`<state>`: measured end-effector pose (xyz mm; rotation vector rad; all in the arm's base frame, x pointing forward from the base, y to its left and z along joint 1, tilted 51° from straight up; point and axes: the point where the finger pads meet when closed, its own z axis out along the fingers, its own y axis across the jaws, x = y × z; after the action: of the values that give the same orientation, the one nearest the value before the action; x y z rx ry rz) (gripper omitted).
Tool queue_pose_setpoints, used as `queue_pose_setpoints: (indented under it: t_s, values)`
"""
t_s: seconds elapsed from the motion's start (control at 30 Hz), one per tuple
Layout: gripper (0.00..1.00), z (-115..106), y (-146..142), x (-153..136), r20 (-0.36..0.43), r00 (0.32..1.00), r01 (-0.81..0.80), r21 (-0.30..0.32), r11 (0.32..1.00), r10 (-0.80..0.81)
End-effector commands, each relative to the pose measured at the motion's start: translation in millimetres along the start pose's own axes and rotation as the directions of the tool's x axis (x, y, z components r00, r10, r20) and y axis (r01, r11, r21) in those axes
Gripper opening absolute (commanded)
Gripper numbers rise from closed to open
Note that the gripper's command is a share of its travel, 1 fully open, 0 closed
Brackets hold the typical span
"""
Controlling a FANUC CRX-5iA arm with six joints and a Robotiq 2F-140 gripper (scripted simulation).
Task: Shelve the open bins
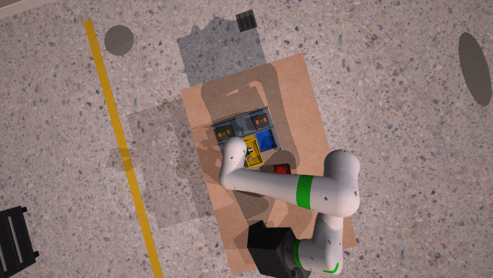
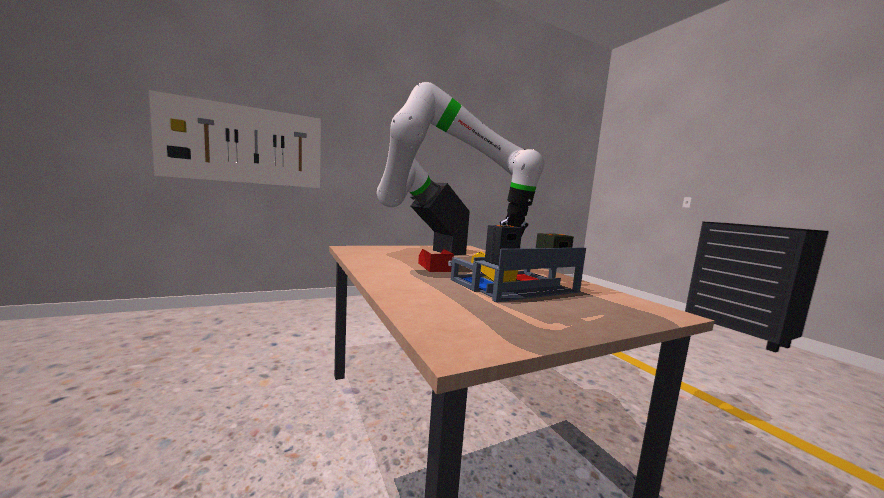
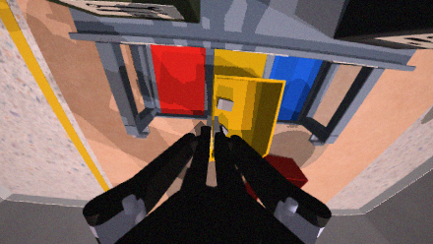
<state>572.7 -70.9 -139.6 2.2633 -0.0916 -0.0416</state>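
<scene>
Gripper (image 2: 514,221) (image 3: 212,122) is closed down nearly all the way, pinching the thin side wall of the yellow bin (image 1: 256,157) (image 2: 499,272) (image 3: 261,105); in the top view the arm hides most of the grip. Yellow bin sits at the middle of the shelf (image 1: 272,128) (image 2: 541,257) (image 3: 143,40), rear end over the yellow mark (image 1: 249,137) (image 3: 240,61), front end sticking out toward the robot. Looks tilted, rear lower, in exterior view. Light grey part (image 1: 250,159) (image 3: 225,104) inside. Red bin (image 1: 282,168) (image 2: 436,260) (image 3: 286,172) is on the table in front of the shelf, apart from it; red mark (image 2: 527,277) (image 3: 178,81) has no bin on it.
</scene>
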Motion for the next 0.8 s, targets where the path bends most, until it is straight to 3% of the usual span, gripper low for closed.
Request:
queue_pose_setpoints:
  t_s: [0.0,0.77]
  values:
    - [0.00,-0.3,-0.2,2.3,-0.007,1.000,0.000,0.000,1.000,0.000]
    - [0.00,-0.3,-0.2,5.6,-0.016,1.000,0.000,0.000,1.000,0.000]
